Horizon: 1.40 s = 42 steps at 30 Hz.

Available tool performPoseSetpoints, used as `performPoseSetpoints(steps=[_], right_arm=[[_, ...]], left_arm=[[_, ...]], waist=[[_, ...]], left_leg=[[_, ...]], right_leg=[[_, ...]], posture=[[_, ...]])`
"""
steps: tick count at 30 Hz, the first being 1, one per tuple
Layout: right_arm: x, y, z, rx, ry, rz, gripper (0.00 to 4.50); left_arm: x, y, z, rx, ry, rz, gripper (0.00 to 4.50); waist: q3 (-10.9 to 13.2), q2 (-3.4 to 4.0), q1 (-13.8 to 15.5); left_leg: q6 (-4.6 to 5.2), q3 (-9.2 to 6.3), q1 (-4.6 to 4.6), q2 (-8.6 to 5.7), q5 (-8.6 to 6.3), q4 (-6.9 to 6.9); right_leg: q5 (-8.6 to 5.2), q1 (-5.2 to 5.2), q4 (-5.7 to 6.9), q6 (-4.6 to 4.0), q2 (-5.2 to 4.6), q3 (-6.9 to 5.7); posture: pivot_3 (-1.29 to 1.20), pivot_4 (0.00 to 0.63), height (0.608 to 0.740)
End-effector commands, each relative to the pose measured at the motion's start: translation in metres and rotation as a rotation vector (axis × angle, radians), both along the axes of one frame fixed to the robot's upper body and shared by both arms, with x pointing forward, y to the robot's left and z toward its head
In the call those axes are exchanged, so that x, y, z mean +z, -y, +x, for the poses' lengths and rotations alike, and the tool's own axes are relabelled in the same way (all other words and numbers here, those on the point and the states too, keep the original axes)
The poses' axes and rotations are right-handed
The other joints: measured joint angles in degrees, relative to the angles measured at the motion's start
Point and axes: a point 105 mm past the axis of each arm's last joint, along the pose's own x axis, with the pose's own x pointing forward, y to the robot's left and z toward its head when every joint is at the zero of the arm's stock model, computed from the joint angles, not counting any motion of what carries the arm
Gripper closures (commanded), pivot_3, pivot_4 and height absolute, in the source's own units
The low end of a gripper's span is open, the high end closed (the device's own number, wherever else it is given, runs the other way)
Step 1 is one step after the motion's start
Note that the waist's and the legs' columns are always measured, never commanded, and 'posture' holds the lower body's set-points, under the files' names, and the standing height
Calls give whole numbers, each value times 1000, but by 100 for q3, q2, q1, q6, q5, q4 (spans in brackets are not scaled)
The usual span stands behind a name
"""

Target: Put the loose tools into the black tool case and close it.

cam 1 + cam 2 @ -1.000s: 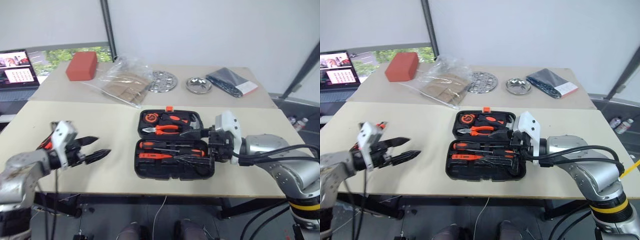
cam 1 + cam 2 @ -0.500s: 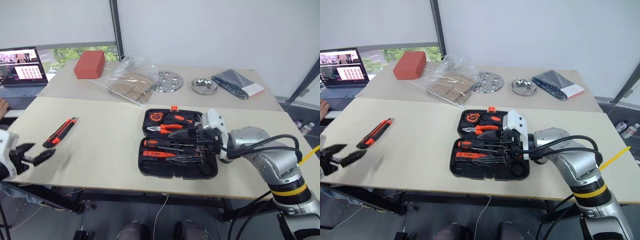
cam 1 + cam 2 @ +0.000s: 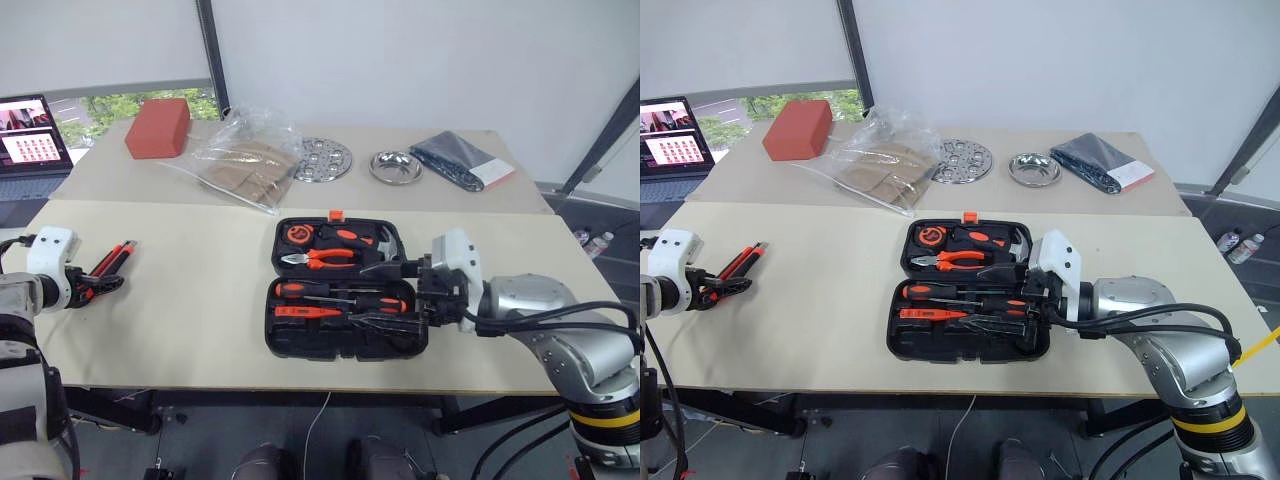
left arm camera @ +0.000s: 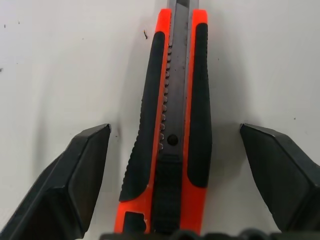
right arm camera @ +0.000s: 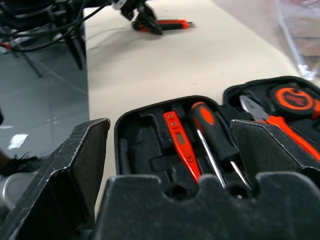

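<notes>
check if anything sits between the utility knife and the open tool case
Nothing visible does. The utility knife lies between the left gripper's open fingers, and only bare table stretches from there to the open black tool case.

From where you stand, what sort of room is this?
Probably a lab or office workroom set up for testing: plain tables by a white wall, an open laptop at one side, and an open black tool case laid out among odd household props.
</notes>
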Motion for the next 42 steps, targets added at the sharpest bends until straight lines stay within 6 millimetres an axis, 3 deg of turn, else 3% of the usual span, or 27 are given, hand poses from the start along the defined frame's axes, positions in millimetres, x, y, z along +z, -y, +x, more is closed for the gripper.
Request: performPoseSetpoints(steps=[1,4,6,9,11,13,16,20,23,28,34,42], right_arm=[[11,5,-5,-15,41,0,0],[10,9,-7,-21,39,-13,0],[10,11,-10,-15,29,-21,0],[10,13,-18,19,-13,-27,0],[9,14,-23,39,-46,-31,0],[7,15,-27,57,-61,-48,0],[7,17,-24,25,-39,-59,0],[5,17,-21,-3,-24,-66,0],[-2,24,-27,-28,-36,-121,0],[-11,42,-38,-57,-55,-211,0],[-15,52,-45,-105,-67,-234,0],[-17,52,-49,-160,-67,-200,0]], left_arm=[[-8,2,-5,-21,-64,-19,1915],[14,16,5,-89,17,-98,2782],[41,42,13,-264,108,-157,2787],[87,112,1,-657,203,-231,2787],[96,157,-25,-914,168,-228,2787],[94,193,-54,-1133,86,-197,2787],[77,228,-74,-1354,-20,-80,2787],[57,265,-75,-1520,-81,-48,2787],[43,294,-64,-1565,-98,-35,2787],[31,317,-63,-1640,-131,-39,2787],[14,328,-56,-1706,-160,14,2787],[0,341,-45,-1760,-189,53,2787]], waist=[[0,0,-5],[0,0,3],[1,-2,14],[11,-19,68],[12,-25,74],[12,-25,49],[12,-21,26],[13,-13,50],[13,-14,94],[13,-14,159],[13,-14,169],[13,-15,171]], left_leg=[[-1,-1,1,1,-1,1],[0,0,3,1,0,4],[1,-1,1,0,0,7],[2,-14,-17,0,1,18],[3,-24,-21,-2,0,23],[7,-25,-21,-7,-1,23],[7,-25,-9,-5,-1,19],[-4,-23,8,0,6,17],[5,-23,3,1,11,22],[22,-26,-10,-5,20,30],[23,-30,-10,-4,21,29],[29,-39,-12,-7,21,38]], right_leg=[[0,0,1,0,-2,1],[2,0,4,-2,-10,4],[2,-1,6,-3,-10,4],[3,-6,7,-5,-13,-9],[3,-2,2,-5,-16,-8],[4,1,-2,-2,-19,-6],[2,7,0,-1,-13,-2],[-12,17,8,21,-2,5],[-15,17,8,29,-2,6],[11,14,2,-8,-6,7],[10,15,-2,-6,-3,5],[10,21,-4,-3,-11,2]], posture=[[0,150,736],[0,150,736],[0,150,736],[0,150,736],[0,150,736],[0,150,736],[0,150,736],[0,150,736],[0,150,736],[0,150,736],[0,150,736],[0,150,736]])
